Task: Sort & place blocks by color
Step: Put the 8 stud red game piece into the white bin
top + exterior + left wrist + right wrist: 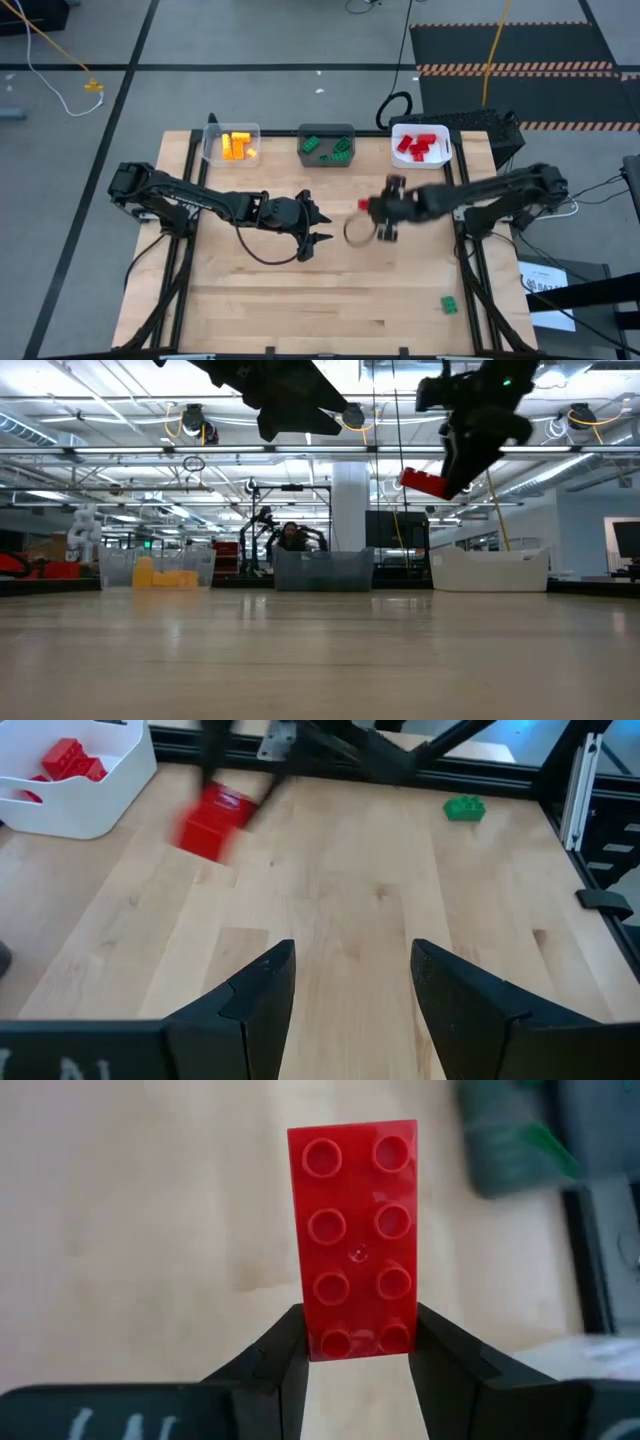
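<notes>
Right wrist view: I'm seeing my right gripper (pixel 355 1355) clamping a red block (pixel 355 1240) (raised off the desk (pixel 300 300)); left gripper (pixel 318 228) is waiting out of view, jaws apart.

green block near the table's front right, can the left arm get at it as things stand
Probably yes: the left gripper is empty with fingers apart, and bare table lies between it and the green block, though the right arm sits nearer.

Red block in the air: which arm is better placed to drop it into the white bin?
Right. Its gripper is shut on the red block, and the white bin is on its side. The left gripper is open and empty.
</notes>
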You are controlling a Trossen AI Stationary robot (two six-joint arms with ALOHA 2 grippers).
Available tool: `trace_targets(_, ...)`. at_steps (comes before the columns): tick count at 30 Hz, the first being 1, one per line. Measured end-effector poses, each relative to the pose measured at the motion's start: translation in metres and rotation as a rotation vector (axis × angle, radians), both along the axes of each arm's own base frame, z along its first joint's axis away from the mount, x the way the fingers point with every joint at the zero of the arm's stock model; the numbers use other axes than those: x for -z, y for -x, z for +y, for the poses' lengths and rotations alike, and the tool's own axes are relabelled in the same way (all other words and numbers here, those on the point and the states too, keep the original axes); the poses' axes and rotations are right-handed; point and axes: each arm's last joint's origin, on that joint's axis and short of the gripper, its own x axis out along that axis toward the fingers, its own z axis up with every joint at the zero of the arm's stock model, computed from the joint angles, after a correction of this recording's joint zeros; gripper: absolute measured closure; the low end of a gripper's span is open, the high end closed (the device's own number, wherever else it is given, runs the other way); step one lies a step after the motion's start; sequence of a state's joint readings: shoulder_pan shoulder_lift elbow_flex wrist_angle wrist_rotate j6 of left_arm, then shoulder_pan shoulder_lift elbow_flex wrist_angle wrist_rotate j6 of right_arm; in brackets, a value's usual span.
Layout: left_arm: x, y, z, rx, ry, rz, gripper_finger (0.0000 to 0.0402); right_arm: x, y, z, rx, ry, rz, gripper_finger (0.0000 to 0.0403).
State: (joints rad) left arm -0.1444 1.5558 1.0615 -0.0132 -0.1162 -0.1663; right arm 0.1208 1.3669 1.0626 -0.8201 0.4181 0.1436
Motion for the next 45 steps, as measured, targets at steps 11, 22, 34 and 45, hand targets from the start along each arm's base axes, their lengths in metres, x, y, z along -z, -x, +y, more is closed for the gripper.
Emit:
trace_targets(11,0.001,0.001,0.000,0.001,-0.002,0.012,0.0201,-0.010,0.026,-0.118,0.279,0.049,0.048,0.0281)
trace_targets(22,0.001,0.001,0.000,0.006,-0.012,0.014,0.0201,-0.009,0.079,-0.200,0.551,-0.025,0.021,0.0281)
trace_targets(34,0.001,0.001,-0.001,0.005,-0.002,0.013,0.0201,0.033,0.118,-0.210,0.694,-0.125,0.166,0.0281)
trace_targets(45,0.001,0.001,-0.001,0.007,-0.007,0.012,0.0201,0.047,0.129,-0.216,0.723,-0.108,0.152,0.0258)
